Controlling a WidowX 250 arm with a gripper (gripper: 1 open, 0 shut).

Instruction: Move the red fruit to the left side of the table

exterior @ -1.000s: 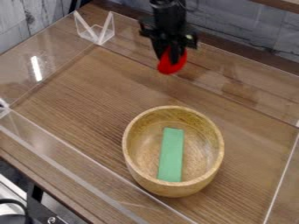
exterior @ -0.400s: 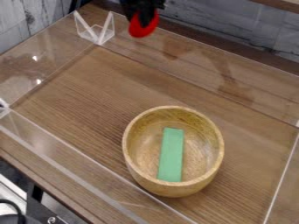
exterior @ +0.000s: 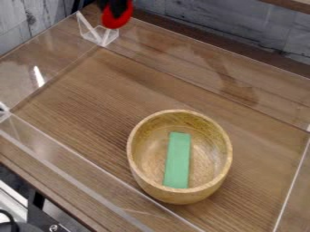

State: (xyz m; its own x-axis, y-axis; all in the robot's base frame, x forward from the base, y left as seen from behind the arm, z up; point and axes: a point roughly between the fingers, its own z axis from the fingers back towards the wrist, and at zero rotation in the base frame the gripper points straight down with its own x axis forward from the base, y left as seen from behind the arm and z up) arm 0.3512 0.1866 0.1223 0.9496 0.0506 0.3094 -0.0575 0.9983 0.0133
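At the top left edge of the camera view hangs the red fruit [exterior: 116, 15], a small glossy red shape raised above the back left part of the table [exterior: 109, 91]. My gripper [exterior: 116, 9] is shut on the red fruit; only the dark tips of its fingers show at the frame's top edge, the rest is cut off.
A wooden bowl [exterior: 179, 155] stands at the front centre with a flat green stick [exterior: 179, 160] lying inside. Low clear acrylic walls [exterior: 36, 54] edge the table. A clear bracket [exterior: 97, 33] sits at the back left corner, right under the fruit.
The gripper has carried the red fruit leftward and upward in the picture, from above the table's back centre to the back left corner, nearly out of frame.
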